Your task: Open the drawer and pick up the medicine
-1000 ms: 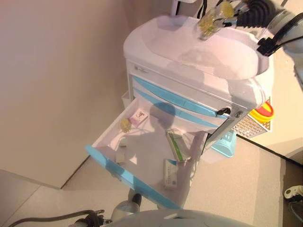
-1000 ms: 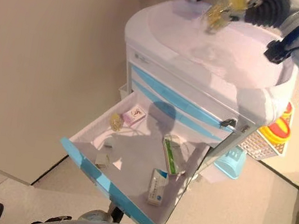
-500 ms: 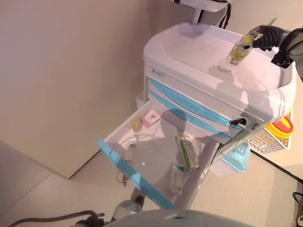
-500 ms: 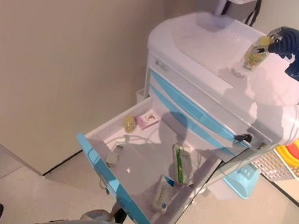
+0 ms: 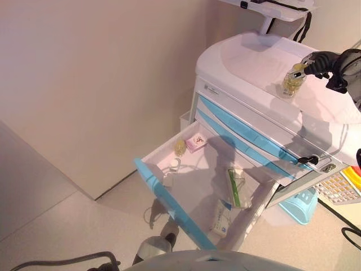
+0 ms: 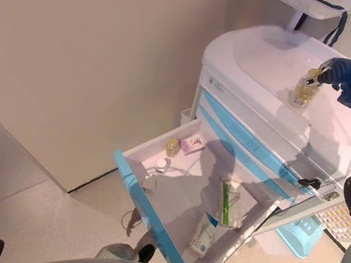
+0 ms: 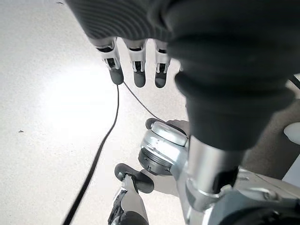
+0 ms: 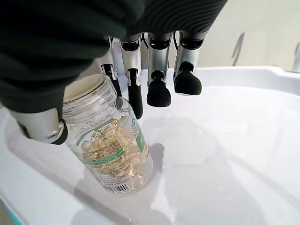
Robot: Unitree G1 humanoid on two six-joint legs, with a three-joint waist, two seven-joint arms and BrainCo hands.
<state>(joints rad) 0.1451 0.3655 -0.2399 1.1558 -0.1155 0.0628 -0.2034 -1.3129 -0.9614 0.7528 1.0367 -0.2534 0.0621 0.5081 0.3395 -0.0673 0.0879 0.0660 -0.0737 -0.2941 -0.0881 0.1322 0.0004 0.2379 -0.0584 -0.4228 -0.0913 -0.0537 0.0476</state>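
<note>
A clear medicine bottle (image 8: 110, 140) of yellow capsules rests with its base on the white cart top (image 5: 254, 56); it also shows in the right eye view (image 6: 304, 90). My right hand (image 5: 318, 61) is open beside it, letting it go. The cart's bottom drawer (image 5: 169, 203) with a blue front stands pulled open. Inside lie a small yellow bottle (image 5: 179, 147), a pink box (image 5: 196, 142), a green-and-white box (image 5: 233, 186) and a white-and-blue box (image 5: 221, 217). My left hand (image 7: 136, 61) hangs open over the floor.
A beige wall (image 5: 84, 84) runs close on the cart's left. A light blue bin (image 5: 299, 204), a wire basket (image 5: 338, 189) and a yellow-and-red container (image 5: 354, 175) sit at the cart's right side. A stand (image 5: 271, 22) rises behind the cart top.
The camera has shifted, so the cart shows further right. My right hand has come down with the bottle from above the cart top onto it.
</note>
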